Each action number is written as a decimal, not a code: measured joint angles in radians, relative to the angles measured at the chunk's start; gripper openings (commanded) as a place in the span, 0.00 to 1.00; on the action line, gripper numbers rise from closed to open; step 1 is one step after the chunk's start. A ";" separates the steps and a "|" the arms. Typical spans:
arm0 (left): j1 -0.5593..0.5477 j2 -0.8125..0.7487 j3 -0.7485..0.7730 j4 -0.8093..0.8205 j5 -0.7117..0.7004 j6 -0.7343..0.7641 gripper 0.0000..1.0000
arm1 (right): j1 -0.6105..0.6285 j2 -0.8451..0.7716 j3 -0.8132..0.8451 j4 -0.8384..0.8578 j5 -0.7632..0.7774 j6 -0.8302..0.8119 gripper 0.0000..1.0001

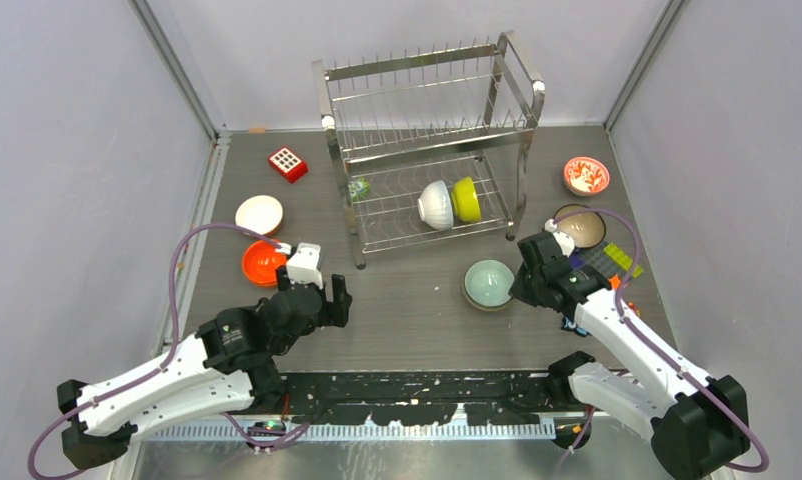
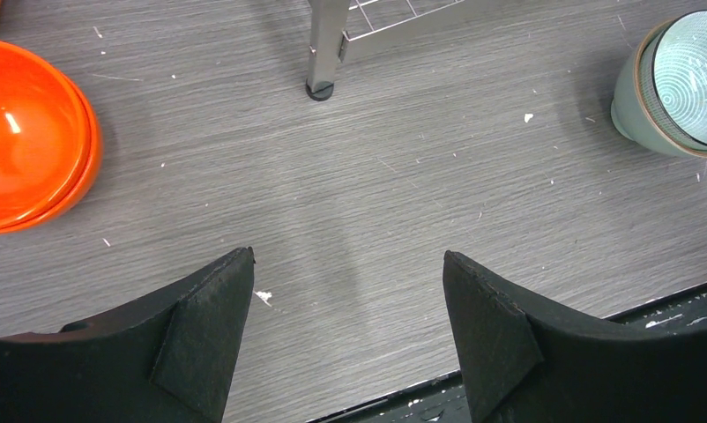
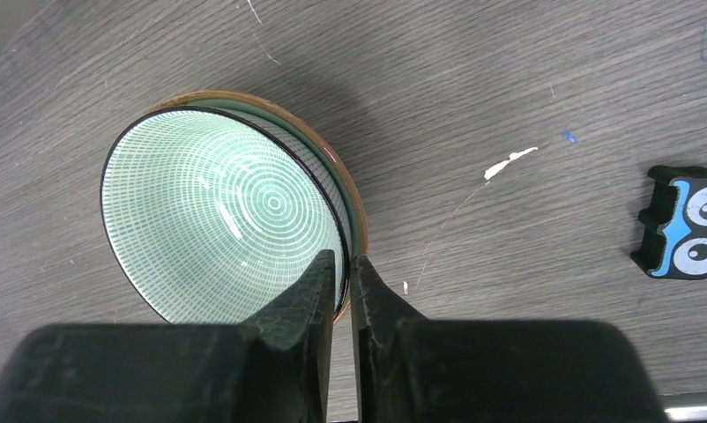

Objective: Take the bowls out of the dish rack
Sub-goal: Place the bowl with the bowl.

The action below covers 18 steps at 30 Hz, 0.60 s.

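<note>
The pale teal bowl point(image 3: 218, 211), on the table point(image 2: 376, 176) in front of the dish rack point(image 1: 427, 110), has the right gripper's fingers opening slightly at its rim. With a thin pinch it could be tipped or dropped. A white bowl point(image 1: 435, 205) and a lime-yellow bowl point(image 1: 466, 198) are held on edge in the rack's lower tier, and the left gripper point(image 2: 348, 300) is held wide apart over the tabletop.

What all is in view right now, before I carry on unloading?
dish rack: one, steel, far centre
rack white bowl: one, white, lower tier
lime bowl: one, lime-yellow, beside it
green item: one, unclear, lower tier's left end
table white bowl: one, white, left of rack
orange bowl: one, orange, near left
teal bowl: one, pale teal, before rack
outer bowl: one, grey-green with brown rim, apparently under teal bowl
patterned bowl: one, red-white, far right
dark bowl: one, brown, right
red block: one, white-dotted, left of rack
toy bricks: several, mixed, right
owl toy: one, blue-black, right
left tool: open, over table
right tool: slightly open at teal bowl's rim
</note>
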<state>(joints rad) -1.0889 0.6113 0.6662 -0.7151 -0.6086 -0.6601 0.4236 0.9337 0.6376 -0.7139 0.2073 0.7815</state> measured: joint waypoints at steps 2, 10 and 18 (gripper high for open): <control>0.000 0.000 0.000 0.000 0.000 -0.005 0.80 | 0.000 0.003 0.000 0.002 -0.001 0.003 0.25; 0.000 0.004 0.000 0.000 0.000 -0.011 0.80 | 0.000 -0.049 0.016 -0.036 0.006 0.014 0.50; 0.000 0.005 0.000 0.000 0.000 -0.012 0.80 | 0.000 -0.065 0.063 -0.065 0.033 0.031 0.65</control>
<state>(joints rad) -1.0889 0.6159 0.6662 -0.7155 -0.6086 -0.6720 0.4236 0.8684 0.7010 -0.7788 0.2405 0.8120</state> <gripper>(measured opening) 0.798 0.615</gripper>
